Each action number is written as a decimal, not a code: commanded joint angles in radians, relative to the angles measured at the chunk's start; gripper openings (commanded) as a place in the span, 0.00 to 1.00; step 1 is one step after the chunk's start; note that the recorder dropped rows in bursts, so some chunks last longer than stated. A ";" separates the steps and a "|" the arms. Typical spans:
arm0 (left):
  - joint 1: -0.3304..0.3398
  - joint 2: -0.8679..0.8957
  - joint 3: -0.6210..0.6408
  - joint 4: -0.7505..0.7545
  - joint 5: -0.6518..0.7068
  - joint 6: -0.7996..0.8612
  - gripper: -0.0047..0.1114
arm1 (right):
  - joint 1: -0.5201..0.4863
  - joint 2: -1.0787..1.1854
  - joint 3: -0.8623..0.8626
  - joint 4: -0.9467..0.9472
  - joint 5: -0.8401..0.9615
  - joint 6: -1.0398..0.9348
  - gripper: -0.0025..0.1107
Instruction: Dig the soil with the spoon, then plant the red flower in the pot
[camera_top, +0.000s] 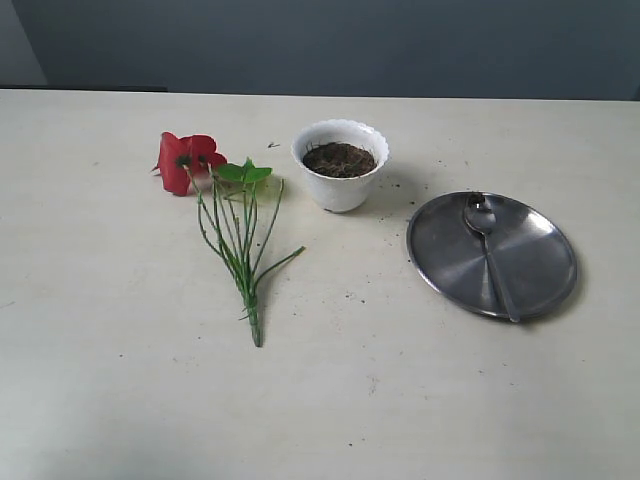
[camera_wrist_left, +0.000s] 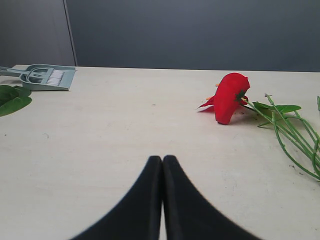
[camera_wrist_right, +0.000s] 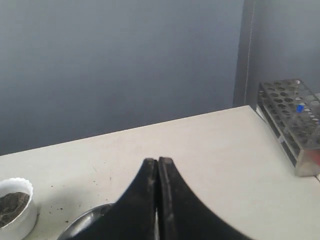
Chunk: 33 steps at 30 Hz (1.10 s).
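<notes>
- Red artificial flower with long green stems lies left on the pale table
- White scalloped pot of dark soil stands centre
- Slim steel spoon rests on a round steel plate, right
- Left gripper and right gripper are pressed closed, empty
- Best pinch the spoon mid-handle

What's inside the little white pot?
The pot holds dark brown, crumbly soil nearly up to its scalloped rim. Only the soil's top shows; anything buried below it is hidden by the soil and the pot's walls.
</notes>
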 joint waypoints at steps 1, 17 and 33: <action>-0.002 -0.004 0.005 0.003 -0.006 -0.001 0.04 | -0.075 -0.108 0.152 0.010 -0.106 -0.011 0.02; -0.002 -0.004 0.005 0.003 -0.006 -0.001 0.04 | -0.080 -0.356 0.476 -0.004 -0.110 -0.065 0.02; -0.002 -0.004 0.005 0.003 -0.006 -0.001 0.04 | -0.080 -0.570 0.689 0.105 -0.166 -0.186 0.02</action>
